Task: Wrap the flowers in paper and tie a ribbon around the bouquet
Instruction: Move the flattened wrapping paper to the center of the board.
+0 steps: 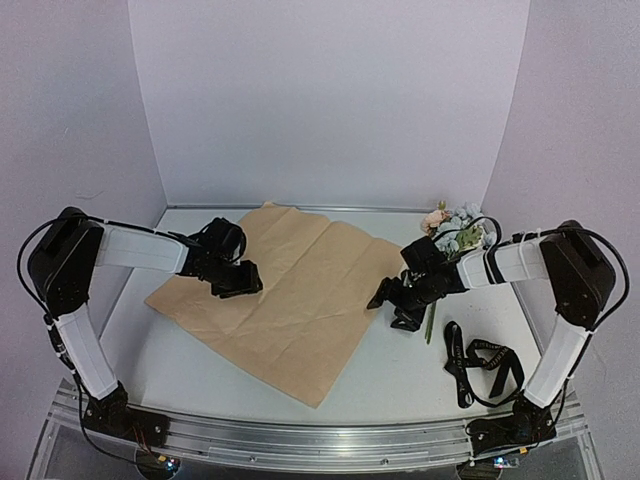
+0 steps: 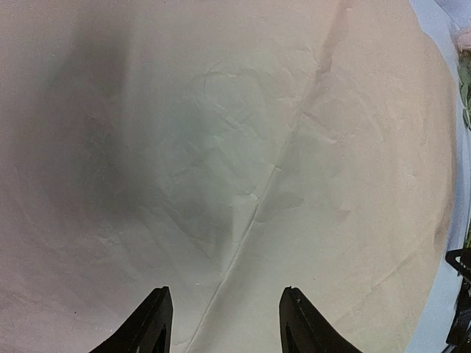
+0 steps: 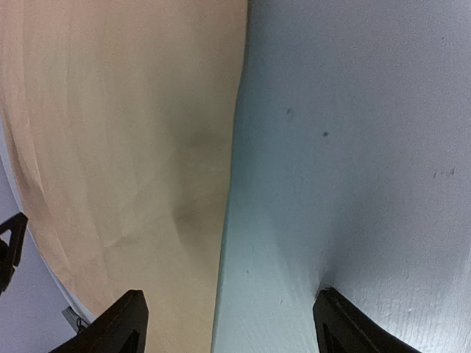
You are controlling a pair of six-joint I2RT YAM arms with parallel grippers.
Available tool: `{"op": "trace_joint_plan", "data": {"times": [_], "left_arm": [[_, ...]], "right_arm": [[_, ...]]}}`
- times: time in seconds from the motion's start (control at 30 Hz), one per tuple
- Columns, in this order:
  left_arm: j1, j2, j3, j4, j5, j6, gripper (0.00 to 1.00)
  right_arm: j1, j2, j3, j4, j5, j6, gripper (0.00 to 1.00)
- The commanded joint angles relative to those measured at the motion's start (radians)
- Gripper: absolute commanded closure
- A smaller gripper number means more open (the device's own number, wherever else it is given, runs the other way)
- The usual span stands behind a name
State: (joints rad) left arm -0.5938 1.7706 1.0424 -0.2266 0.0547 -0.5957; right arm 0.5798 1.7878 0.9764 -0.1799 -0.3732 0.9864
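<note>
— White walls, white table (image 1: 400,372). What lies on it?
— At centre the paper (image 1: 290,290), tan face up and creased. The left gripper (image 2: 224,294) hangs over its 9 o'clock part, fingers apart, holding nothing. At the sheet's 3 o'clock edge the right gripper (image 3: 229,294) is spread wide, empty.
— And the rest?
— The flowers (image 1: 455,225) lie at 2 o'clock, the ribbon (image 1: 480,360) at 4 o'clock.
— Any writing?
— Too small to read.

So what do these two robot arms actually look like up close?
Both the left arm and right arm have white shell segments between chunky black joints, with thin black cables looping alongside. Each ends in black two-finger jaws, tapered to blunt tips.
</note>
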Motion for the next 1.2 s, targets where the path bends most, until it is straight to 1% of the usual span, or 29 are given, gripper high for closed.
{"op": "trace_joint_plan", "data": {"times": [0.0,0.13,0.33,0.63,0.77,0.83,0.87,0.93,0.97,1.07,1.17], "left_arm": [[0.003,0.026,0.028,0.03,0.001,0.008,0.49],[0.003,0.069,0.056,0.014,-0.015,0.014,0.5],[0.003,0.126,0.108,-0.014,-0.028,0.025,0.52],[0.004,0.173,0.151,-0.047,-0.04,0.04,0.54],[0.003,0.179,0.153,-0.052,-0.037,0.042,0.55],[0.003,0.177,0.151,-0.049,-0.035,0.043,0.55],[0.003,0.177,0.151,-0.048,-0.033,0.043,0.55],[0.003,0.175,0.155,-0.049,-0.028,0.047,0.55],[0.003,0.173,0.155,-0.049,-0.022,0.048,0.55],[0.001,0.158,0.144,-0.042,0.006,0.04,0.55],[-0.008,0.135,0.107,-0.024,0.028,0.026,0.55]], "right_arm": [[-0.035,0.036,0.004,0.124,-0.005,0.061,0.22],[-0.054,0.073,-0.014,0.213,-0.01,0.107,0.25],[-0.073,0.123,-0.016,0.272,-0.01,0.144,0.32],[-0.097,0.178,-0.004,0.366,-0.008,0.202,0.46],[-0.099,0.186,0.005,0.385,-0.009,0.213,0.6],[-0.099,0.184,0.004,0.388,-0.013,0.216,0.69],[-0.098,0.182,0.002,0.388,-0.013,0.215,0.77],[-0.097,0.17,-0.011,0.389,-0.013,0.215,0.88],[-0.097,0.161,-0.022,0.39,-0.01,0.215,0.91],[-0.083,0.125,-0.074,0.394,0.013,0.213,0.95],[-0.04,0.057,-0.167,0.396,0.081,0.194,0.98]]}}
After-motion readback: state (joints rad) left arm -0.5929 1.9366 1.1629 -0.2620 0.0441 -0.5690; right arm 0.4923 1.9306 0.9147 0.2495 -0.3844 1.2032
